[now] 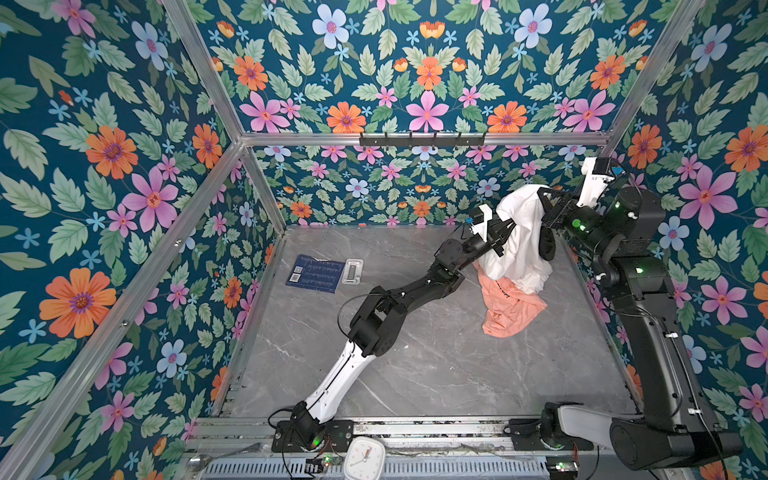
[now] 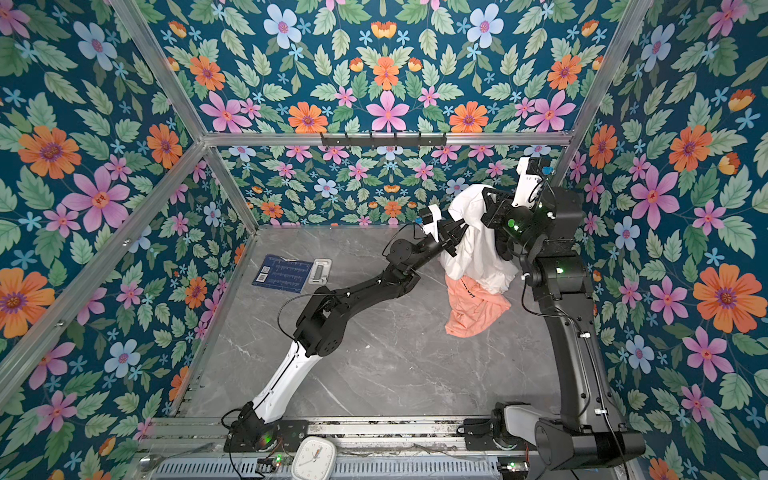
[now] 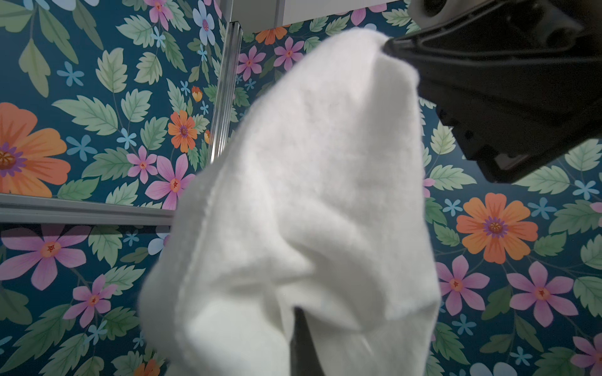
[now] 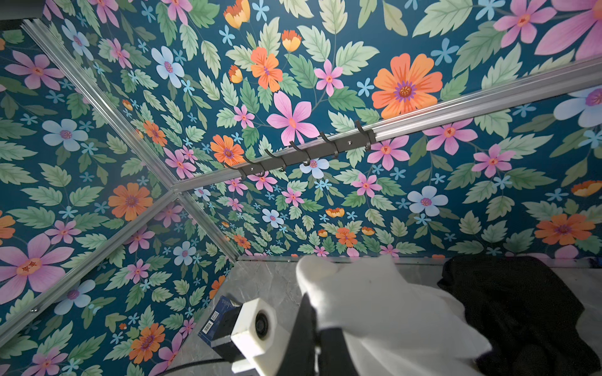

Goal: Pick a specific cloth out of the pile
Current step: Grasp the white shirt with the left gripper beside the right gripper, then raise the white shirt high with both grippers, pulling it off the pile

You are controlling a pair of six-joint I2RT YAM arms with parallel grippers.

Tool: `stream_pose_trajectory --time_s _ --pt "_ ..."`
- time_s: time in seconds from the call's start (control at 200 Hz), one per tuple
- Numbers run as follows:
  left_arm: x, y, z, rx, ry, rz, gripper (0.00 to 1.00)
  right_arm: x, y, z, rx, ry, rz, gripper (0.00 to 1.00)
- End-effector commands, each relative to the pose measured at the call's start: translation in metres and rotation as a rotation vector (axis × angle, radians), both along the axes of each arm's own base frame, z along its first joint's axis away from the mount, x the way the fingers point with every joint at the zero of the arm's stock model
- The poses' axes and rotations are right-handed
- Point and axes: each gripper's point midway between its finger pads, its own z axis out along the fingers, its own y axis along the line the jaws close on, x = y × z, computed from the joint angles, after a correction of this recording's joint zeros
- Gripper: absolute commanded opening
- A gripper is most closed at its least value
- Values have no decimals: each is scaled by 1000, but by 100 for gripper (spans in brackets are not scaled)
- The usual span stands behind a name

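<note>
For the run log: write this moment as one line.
white cloth: held up | left hand: shut on it | right hand: shut on its top | black garment: hanging alongside | salmon shirt: on table

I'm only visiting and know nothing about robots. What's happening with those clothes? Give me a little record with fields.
white shirt: held up, lower end draped over the orange one
left pincer: shut on the white shirt's side
right pincer: shut on its top
black garment: hangs beside the white shirt
orange shirt: lies on the table, partly under the white
</note>
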Motion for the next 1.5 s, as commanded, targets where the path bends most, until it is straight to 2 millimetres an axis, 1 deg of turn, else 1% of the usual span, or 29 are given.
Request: stream_pose_trajectory --time_s 0.0,0.305,0.635,0.705,0.86,1.04,1.235,1.395,1.495 --pt "-4 5 14 -39 -33 15 0 -3 -1 18 -16 -63 -9 0" --pt "-5 8 31 -70 -50 26 0 -7 -5 36 -31 -98 -35 0" --pt "-8 14 48 -114 -69 31 0 -10 -7 63 -40 -146 -45 0" --pt "-9 16 52 -125 -77 29 0 -11 -6 71 -39 -159 -38 0" --pt "-13 19 58 -142 -88 18 0 -15 -2 80 -31 -172 -15 0" --pt "-19 23 64 -160 -98 5 0 -26 16 88 -75 -196 12 0" --pt "-22 25 71 -174 -108 16 0 -33 18 97 -72 -212 23 0" --pt "-27 32 86 -179 -149 52 0 -37 22 100 -78 -216 33 0" --pt "-30 35 89 -180 -161 56 0 -37 22 100 -77 -213 33 0"
